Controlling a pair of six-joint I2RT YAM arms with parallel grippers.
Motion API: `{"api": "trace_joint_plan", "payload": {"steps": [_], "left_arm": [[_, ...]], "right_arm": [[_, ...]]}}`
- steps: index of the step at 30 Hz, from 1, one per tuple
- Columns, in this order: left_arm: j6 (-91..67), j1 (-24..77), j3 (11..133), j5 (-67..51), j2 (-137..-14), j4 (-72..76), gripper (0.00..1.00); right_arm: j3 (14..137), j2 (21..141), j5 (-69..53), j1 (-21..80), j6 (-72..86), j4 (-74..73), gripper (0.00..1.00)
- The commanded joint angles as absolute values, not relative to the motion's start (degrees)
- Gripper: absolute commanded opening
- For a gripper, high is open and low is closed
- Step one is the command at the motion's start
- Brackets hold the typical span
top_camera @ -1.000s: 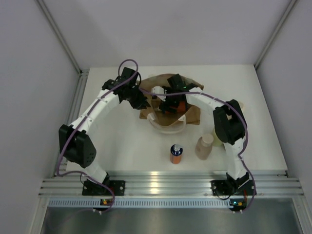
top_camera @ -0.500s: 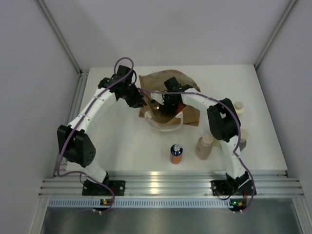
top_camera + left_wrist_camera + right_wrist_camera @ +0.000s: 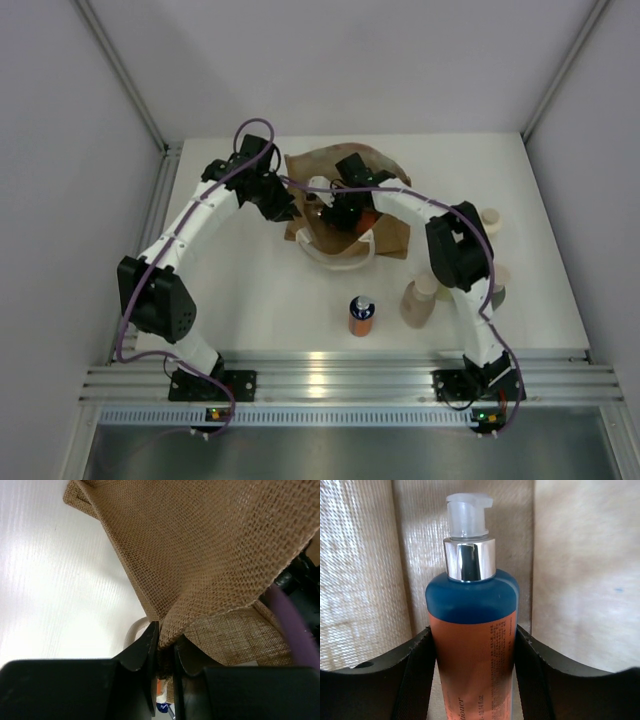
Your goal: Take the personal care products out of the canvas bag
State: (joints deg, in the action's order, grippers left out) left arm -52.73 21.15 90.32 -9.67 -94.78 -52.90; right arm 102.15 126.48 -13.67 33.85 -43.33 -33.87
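**A:** What has the right gripper (image 3: 474, 680) got?

**B:** It's clamped on an orange bottle (image 3: 470, 605), with one finger at 9 o'clock of the body and one at 3, below the blue shoulder. The bottle lies on its side inside the canvas bag (image 3: 392, 236), pump top at 12, with woven wall behind it.

**A:** And the left gripper (image 3: 165, 647)?

**B:** It's pinched tight on the bag's rim, on the 9 o'clock side of the mouth seen from above.

**A:** How should the lift go?

**B:** I'd draw straight up so the pump clears the fabric, while the left hand holds the mouth open. Then carry it toward 6 o'clock and set it down apart from the second orange bottle (image 3: 361, 316) and the pinkish-beige bottle (image 3: 418, 302).

**A:** What's changed in the last second?

**B:** The right jaws stood wider then and have since closed on the bottle. The left arm has pulled the rim slightly toward 10 o'clock, and the white handle (image 3: 340, 262) has drawn in toward the bag.
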Motion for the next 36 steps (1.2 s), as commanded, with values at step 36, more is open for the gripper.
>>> {"api": "trace_joint_plan", "payload": {"steps": [36], "left_arm": [[-60.4,21.0,95.3,-5.7,-97.5,-54.8,0.00]], "right_arm": [[79.8,92.1,-39.3,22.7,4.4,33.4,0.00]]}}
